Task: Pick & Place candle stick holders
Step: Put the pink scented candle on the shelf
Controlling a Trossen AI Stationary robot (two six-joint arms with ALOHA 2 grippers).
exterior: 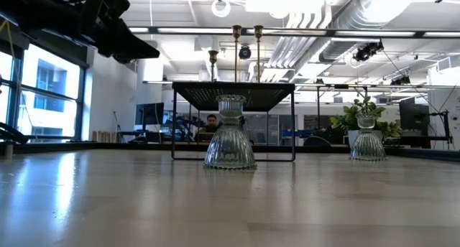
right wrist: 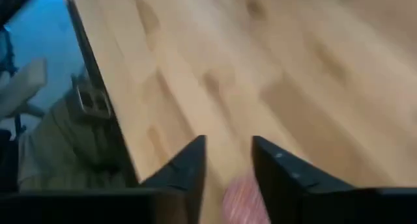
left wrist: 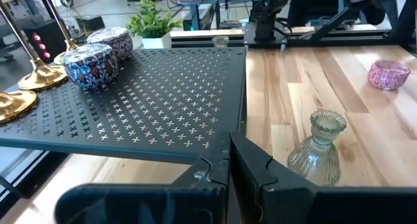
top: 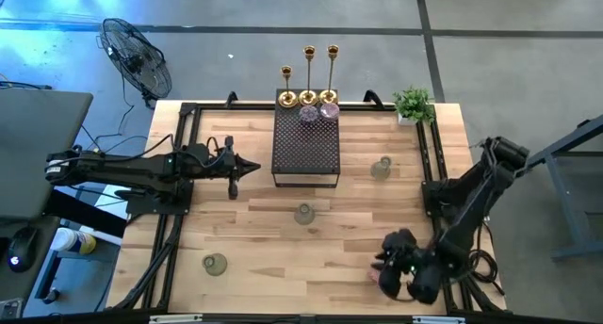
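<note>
Three gold candlesticks (top: 309, 74) stand by their round bases on the far end of the black mesh stand (top: 306, 150). Two pink-purple cups (top: 318, 112) sit on the stand beside them. Pale green glass cups stand on the table at centre (top: 303, 214), right (top: 381, 167) and near left (top: 215, 264). A pink cup (left wrist: 389, 74) sits on the table near right. My right gripper (top: 379, 267) is open above it, and the cup shows low between its fingers in the right wrist view (right wrist: 241, 198). My left gripper (top: 250, 166) is shut and empty, left of the stand.
A small potted plant (top: 413, 103) stands at the far right corner. Black rails run along the table's left (top: 174, 202) and right (top: 429, 164) sides. Bare wood lies in front of the stand. A fan (top: 137, 56) stands off the table at far left.
</note>
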